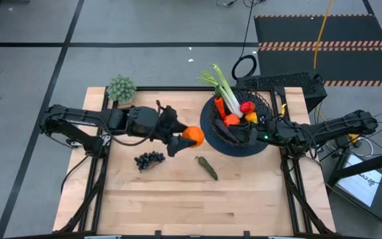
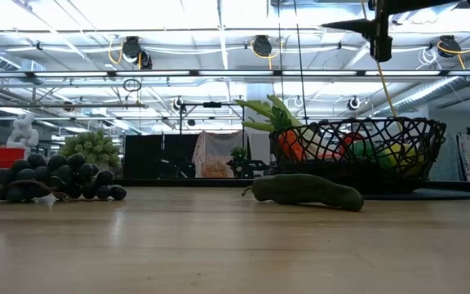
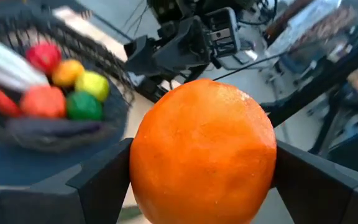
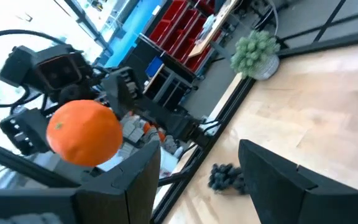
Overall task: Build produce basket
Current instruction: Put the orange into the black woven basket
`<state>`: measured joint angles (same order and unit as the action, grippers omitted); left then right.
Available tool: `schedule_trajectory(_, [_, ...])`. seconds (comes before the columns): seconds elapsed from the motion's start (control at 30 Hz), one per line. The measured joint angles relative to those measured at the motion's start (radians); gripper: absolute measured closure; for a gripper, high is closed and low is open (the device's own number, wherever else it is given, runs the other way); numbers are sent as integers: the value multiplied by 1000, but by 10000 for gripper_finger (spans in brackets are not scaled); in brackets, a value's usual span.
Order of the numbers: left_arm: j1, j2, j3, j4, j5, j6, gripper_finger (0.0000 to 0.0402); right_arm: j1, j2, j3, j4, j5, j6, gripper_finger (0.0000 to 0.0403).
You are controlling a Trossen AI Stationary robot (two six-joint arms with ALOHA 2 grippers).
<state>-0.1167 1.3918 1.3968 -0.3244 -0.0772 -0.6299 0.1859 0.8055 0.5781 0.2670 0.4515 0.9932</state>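
Left tool [image 1: 186, 139] grasping a round orange fruit [image 1: 193, 136] beside the black wire-mesh basket [image 1: 211, 126]; early release would roll it across the tabletop [image 1: 178, 192].

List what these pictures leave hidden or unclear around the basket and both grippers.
- Right gripper: in the high view it lies over the dark basket rim; it hides part of the rim.
- Basket contents: blurred in the left wrist view, screened by mesh in the low view.
- Orange: fills the left wrist view, hiding the table beneath the left gripper.
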Motion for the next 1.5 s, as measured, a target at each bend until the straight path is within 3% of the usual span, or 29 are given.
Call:
schedule_trajectory(0.6, [31, 0, 0, -24, -30, 877, 53, -128, 0, 0, -10, -6, -69, 193])
schedule_trajectory(0.87, [31, -1, 0, -47, -29, 1030, 53, -128, 0, 0, -10, -7, -67, 193])
schedule_trajectory(1.03, [31, -1, 0, -70, -29, 967, 53, -128, 0, 0, -4, -37, -102, 193])
schedule_trajectory(1.2, [31, -1, 0, -93, -29, 741, 53, -110, 0, 0, 20, -142, -166, 193])
schedule_trajectory(1.37, [31, -1, 0, -100, -28, 530, 53, -73, 8, 30, 20, -143, -255, 193])
schedule_trajectory(1.5, [31, 9, 0, -97, -7, 374, 53, -55, 47, 103, 5, -144, -416, 193])
